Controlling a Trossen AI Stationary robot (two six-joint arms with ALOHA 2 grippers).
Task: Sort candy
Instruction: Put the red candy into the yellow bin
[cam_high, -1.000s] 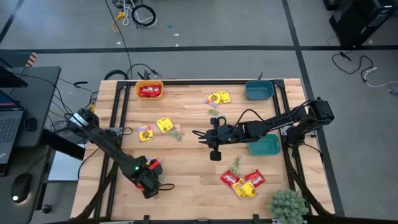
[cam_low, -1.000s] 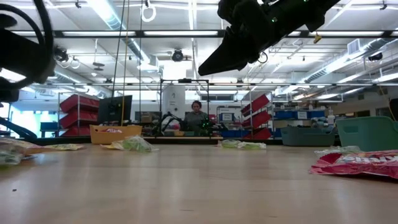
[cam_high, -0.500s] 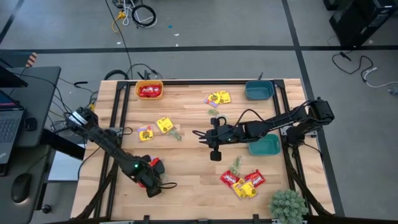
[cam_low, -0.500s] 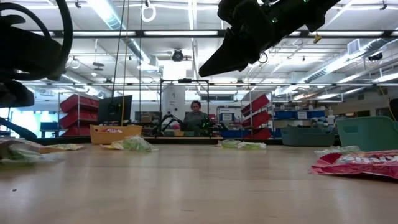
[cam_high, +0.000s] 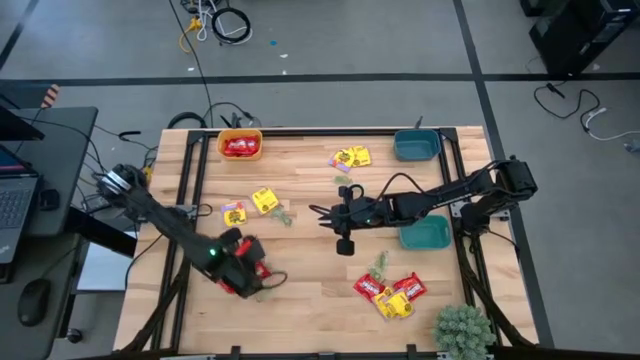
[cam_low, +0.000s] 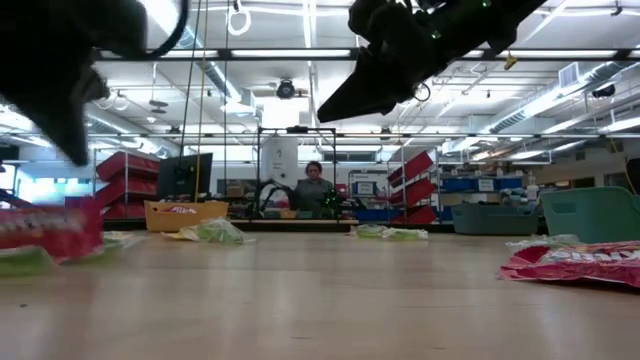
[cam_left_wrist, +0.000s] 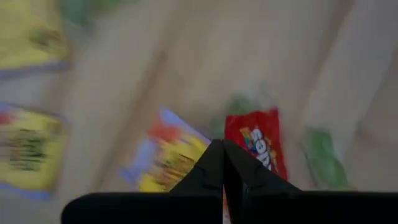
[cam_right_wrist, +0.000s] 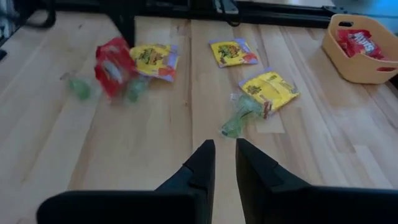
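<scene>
We see the L pincer (cam_high: 250, 274) low over the desk (cam_high: 300, 300). Its fingers are pressed together on the edge of a red packet (cam_left_wrist: 256, 144), which sticks out just past the tips. In the low view the packet hangs w/ its lower edge at or near the wood. Just beside the tips lie a yellow packet (cam_left_wrist: 166, 163) on one side and a pale green packet (cam_left_wrist: 323, 158) on the other, both loose on the desk.

Risks, as we judge them:
- **Slip:** the grip looks thin, on a margin of slick wrapper, so the packet could slip out in a fast swing to the orange bowl (cam_high: 222, 146). That bowl sits well away from this pincer at the desk's far edge, w/ red packets already inside.
- **Drag:** a neighbouring wrapper could get pulled along if it overlaps the red one; we can't tell whether it does.

The R pincer (cam_right_wrist: 224, 148) hovers mid-desk, well apart from the L one. Its fingers stand a narrow gap apart w/ nothing between them. A green wrapper (cam_right_wrist: 235, 124) lies ahead of it. Behind it, near its arm, are a mixed red/yellow pile (cam_high: 392, 290) and a teal bowl (cam_high: 425, 238).

Surface: pale wood planks w/ dark frame rails. Room: grey floor w/ cables (cam_high: 225, 22), shelving w/ red bins (cam_low: 125, 180), and a person (cam_low: 315, 185) far behind.
</scene>
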